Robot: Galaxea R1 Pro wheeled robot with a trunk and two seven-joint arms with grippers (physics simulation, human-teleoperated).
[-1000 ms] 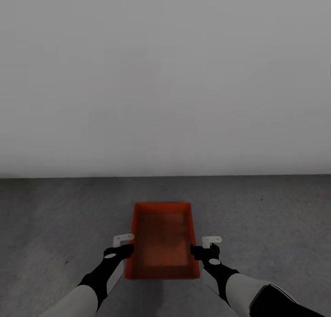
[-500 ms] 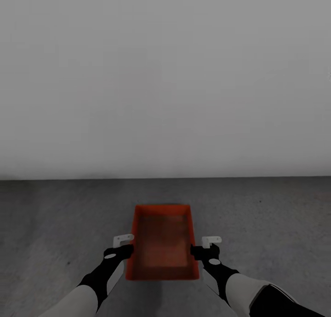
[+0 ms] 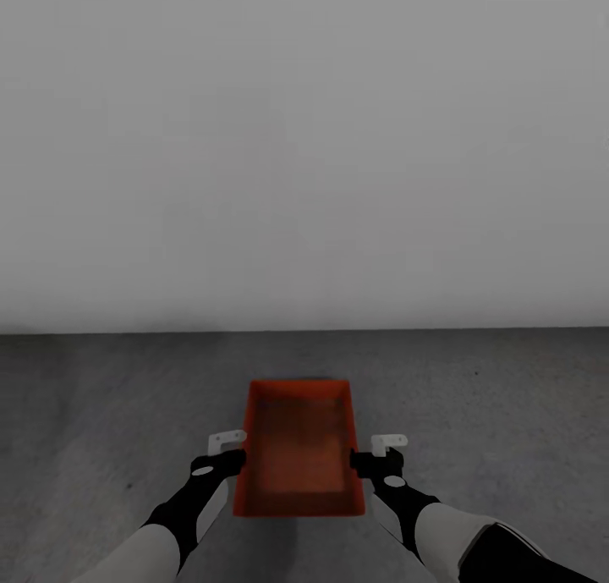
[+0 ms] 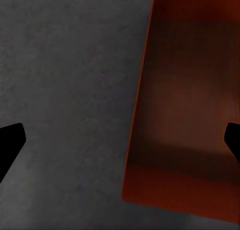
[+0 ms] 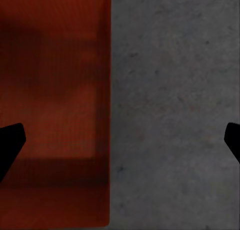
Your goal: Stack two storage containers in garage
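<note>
One storage container [image 3: 300,448] sits in front of me, an orange-red open-top bin lying on the dark grey concrete floor [image 3: 101,397] of the garage, short of the plain white wall [image 3: 304,143] beyond it. I see only this one bin, and its inside looks bare.

Against the container as my landmark: my left end effector [image 3: 230,448] is just beside its left long wall, and my right end effector [image 3: 378,449] is just beside its right long wall, both level with the nearer half of the bin. From the head camera I cannot tell whether either one touches the rim.

In the left wrist view the left end effector [image 4: 120,140] is spread wide: its dark fingertips [image 4: 10,142] stand at opposite edges of the picture, one over bare floor [image 4: 65,89] and one over the container [image 4: 190,99], with the bin's wall between them (nothing is pinched). The right wrist view mirrors that: the right end effector [image 5: 120,140] is released, straddling the container [image 5: 50,99] wall, with floor [image 5: 175,89] beside it.
</note>
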